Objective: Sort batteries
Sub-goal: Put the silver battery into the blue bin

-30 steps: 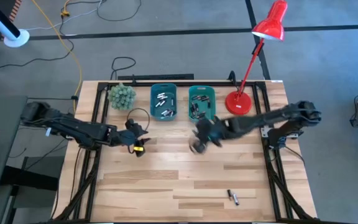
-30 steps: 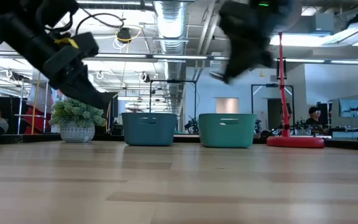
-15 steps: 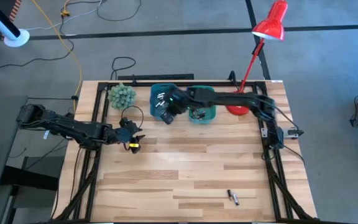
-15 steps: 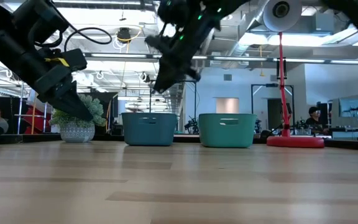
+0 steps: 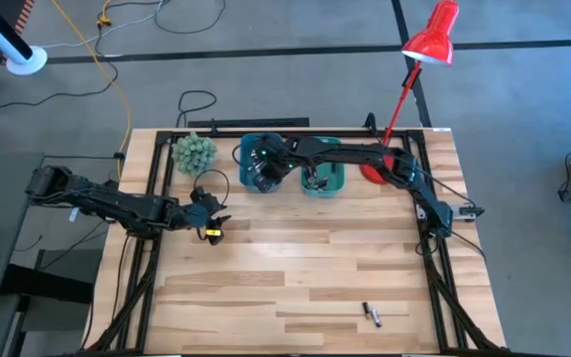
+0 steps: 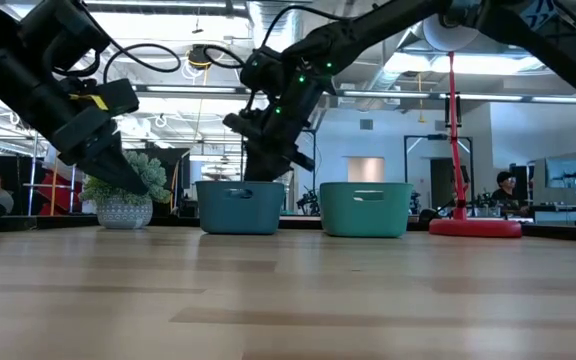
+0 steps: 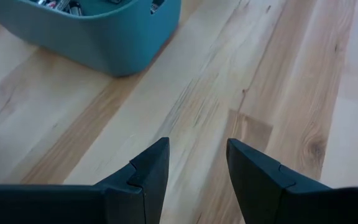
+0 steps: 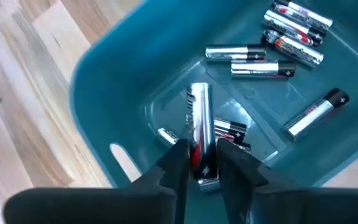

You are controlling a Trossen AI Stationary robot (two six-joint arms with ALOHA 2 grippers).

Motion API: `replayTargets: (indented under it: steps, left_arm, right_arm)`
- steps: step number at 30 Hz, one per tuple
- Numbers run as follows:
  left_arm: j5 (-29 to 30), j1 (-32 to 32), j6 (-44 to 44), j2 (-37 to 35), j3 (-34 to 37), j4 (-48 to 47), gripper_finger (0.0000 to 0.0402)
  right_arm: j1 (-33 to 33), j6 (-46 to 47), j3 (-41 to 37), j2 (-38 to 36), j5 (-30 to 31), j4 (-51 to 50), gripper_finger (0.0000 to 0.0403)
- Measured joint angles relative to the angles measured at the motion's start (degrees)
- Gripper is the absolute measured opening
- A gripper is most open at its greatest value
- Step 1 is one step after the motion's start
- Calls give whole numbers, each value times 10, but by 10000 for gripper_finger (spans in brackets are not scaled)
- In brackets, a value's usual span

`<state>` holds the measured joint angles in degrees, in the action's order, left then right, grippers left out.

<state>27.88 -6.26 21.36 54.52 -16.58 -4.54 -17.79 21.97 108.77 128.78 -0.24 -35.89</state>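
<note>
- Teal bins: the darker bin [image 5: 262, 164] and the greener bin [image 5: 322, 165] stand side by side at the far edge of the wooden table [image 5: 295, 268]; both hold batteries.
- Right gripper [image 8: 202, 163]: it reaches across over the darker bin, and its fingers [image 8: 174, 163] are closed narrowly on a silver battery [image 8: 199, 130] with a red band, held above the bin's floor. In the low view this gripper [image 6: 268, 160] hangs just above the bin's rim.
- Loose batteries [image 8: 260, 62]: several silver cells with dark ends lie scattered on the floor of the darker bin, some touching in pairs.
- Left gripper [image 7: 194, 171]: it hovers over bare table, near the front corner of the darker bin; its fingers [image 7: 151, 171] are parted with nothing between them. In the high view it [image 5: 214, 220] lies left of the bins.
- Stray batteries [image 5: 372, 313]: two small cells rest together near the table's front edge, well apart from both arms.
- Background items: a green plant [image 5: 193, 152] stands left of the bins, and a red lamp [image 5: 404, 99] stands to their right.
</note>
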Motion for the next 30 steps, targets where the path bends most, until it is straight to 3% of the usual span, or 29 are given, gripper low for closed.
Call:
replayTargets:
  steps: [11, 17, 25, 30]
  left_arm:
    - [14, 0, -21, 0, 0, 1, 155]
    - [14, 0, -21, 0, 0, 13, 154]
    - [5, 0, -9, 0, -1, 33, 154]
    - [-49, -2, -61, 1, -9, 43, 155]
  right_arm:
    - [-15, 0, 0, -12, -1, -49, 152]
    - [-4, -4, -17, -84, 13, -103, 148]
    - [67, 29, -178, -265, 97, -93, 143]
    - [139, 131, -308, -390, 138, -85, 143]
